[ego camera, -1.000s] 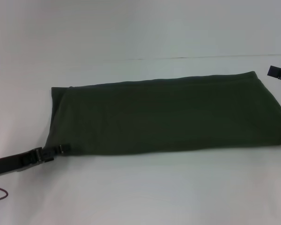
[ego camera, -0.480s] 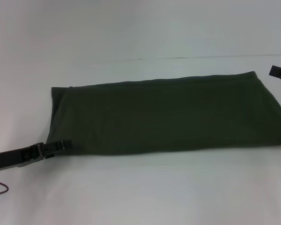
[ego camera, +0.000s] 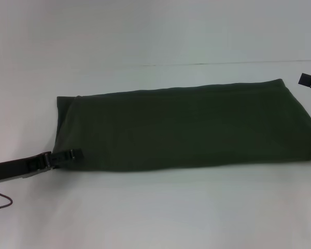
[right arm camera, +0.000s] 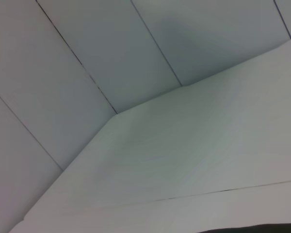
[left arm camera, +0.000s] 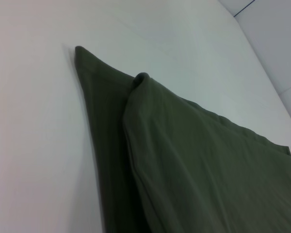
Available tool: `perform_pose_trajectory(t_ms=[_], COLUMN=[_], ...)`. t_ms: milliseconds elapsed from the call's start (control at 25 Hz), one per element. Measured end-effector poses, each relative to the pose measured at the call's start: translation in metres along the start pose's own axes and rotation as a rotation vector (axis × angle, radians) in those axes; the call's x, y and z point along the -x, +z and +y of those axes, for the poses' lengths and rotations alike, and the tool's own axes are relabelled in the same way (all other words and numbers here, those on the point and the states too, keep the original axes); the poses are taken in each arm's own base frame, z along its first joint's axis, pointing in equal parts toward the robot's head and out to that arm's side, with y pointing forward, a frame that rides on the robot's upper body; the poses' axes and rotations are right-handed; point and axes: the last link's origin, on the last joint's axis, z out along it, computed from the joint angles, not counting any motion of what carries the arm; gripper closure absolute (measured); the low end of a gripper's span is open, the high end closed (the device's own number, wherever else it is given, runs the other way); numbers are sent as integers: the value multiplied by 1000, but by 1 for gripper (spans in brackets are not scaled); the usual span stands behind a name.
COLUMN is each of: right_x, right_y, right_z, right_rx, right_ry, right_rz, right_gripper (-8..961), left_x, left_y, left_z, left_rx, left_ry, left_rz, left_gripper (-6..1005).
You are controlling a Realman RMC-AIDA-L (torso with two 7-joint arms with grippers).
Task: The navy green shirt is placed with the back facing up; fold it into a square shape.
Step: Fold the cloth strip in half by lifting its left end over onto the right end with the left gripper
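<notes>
The navy green shirt (ego camera: 186, 127) lies folded into a long, plain band across the white table (ego camera: 155, 207). My left gripper (ego camera: 67, 155) sits low at the shirt's near left corner, touching or just overlapping its edge. The left wrist view looks along that end of the shirt (left arm camera: 194, 165), where an upper layer lies over a lower one that pokes out at the corner. My right gripper (ego camera: 309, 80) shows only partly at the right edge, just beyond the shirt's far right corner and apart from the cloth. A dark sliver of shirt (right arm camera: 252, 228) edges the right wrist view.
The table's far edge (ego camera: 197, 64) meets a pale panelled wall (right arm camera: 111, 48). A thin cable (ego camera: 0, 202) hangs below my left arm at the near left. Bare tabletop lies in front of and behind the shirt.
My left gripper has slid right and a little farther away, reaching the shirt's near left corner. The right gripper and the shirt have hardly moved.
</notes>
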Motion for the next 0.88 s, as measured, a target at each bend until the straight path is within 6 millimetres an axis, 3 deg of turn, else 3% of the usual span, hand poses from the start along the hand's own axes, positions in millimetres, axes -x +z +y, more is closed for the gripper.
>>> perform_pose_trajectory(t_ms=[600,880], right_x=[-3,-3], right_y=[-2,-2], right_z=[-1,-1], right_rx=[-5,-5], right_ry=[6,5], right_rz=[2,2], right_gripper=[53,53], left_x=[-5,-7], left_y=[2,2], left_z=[-1,-1], left_rx=[-21,-30], left_ry=[9,12], left_rz=[16,25], left_gripper=[106,392])
